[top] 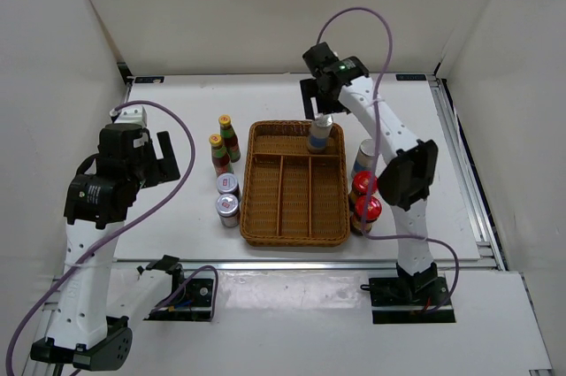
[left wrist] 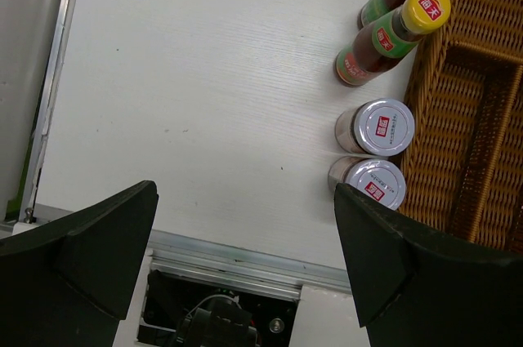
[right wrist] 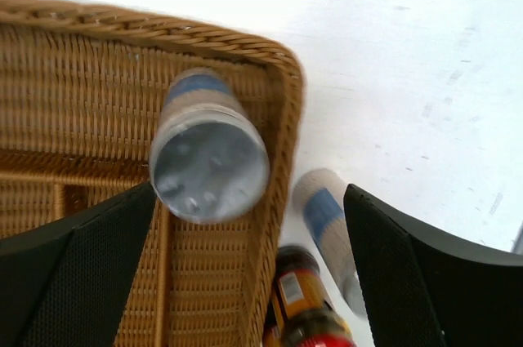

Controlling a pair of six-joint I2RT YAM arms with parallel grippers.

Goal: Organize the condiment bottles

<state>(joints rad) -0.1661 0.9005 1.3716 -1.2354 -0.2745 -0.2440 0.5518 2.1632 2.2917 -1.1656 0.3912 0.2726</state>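
Silver-capped shaker upright in wicker tray, 1 o'clock corner.
Right gripper above it, jaws wide, gripping nothing; left gripper agape at 9 o'clock; yellow-capped bottles and silver-lidded jars off tray's 9 o'clock, red-capped jars off 3.

Showed a white table with a faint wood grain, edged by a metal rail along its near and right sides. Carried a brown wicker tray near the middle, sitting flat and divided into compartments. Bore four bottles just left of that tray in a rough line: two slim yellow-capped bottles at the far end, upright and close together, then two short silver-lidded jars nearer, one just beside the other, both just beside the tray's left wall. Held three more on the right side: a taller silver-capped shaker farthest back, then two red-capped jars close together by the tray's right wall.
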